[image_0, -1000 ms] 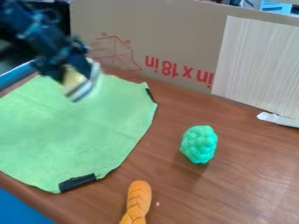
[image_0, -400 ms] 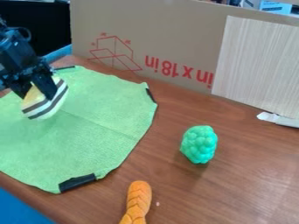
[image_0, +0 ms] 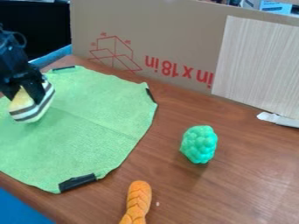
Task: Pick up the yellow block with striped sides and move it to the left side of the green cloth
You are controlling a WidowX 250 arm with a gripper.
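At the left edge of the camera view the black gripper point(image_0: 26, 92) is shut on a yellow, white and brown striped toy point(image_0: 34, 107), holding it over the upper left part of a green cloth point(image_0: 88, 124). The cloth lies spread on the brown table, with black strips at several edges. To the right of it stands a green bumpy toy point(image_0: 199, 144). An orange braided toy point(image_0: 137, 203) lies near the bottom edge.
A cardboard panel point(image_0: 169, 39) with red print stands along the back. Against its right part leans a pale wood-grained board point(image_0: 260, 65), with a white scrap point(image_0: 277, 119) at its foot. Something blue point(image_0: 20, 210) shows at the lower left corner.
The gripper, with the striped toy in it, has moved left and down over the cloth, a little further left since the second frame. The cloth and the other toys have kept their places.
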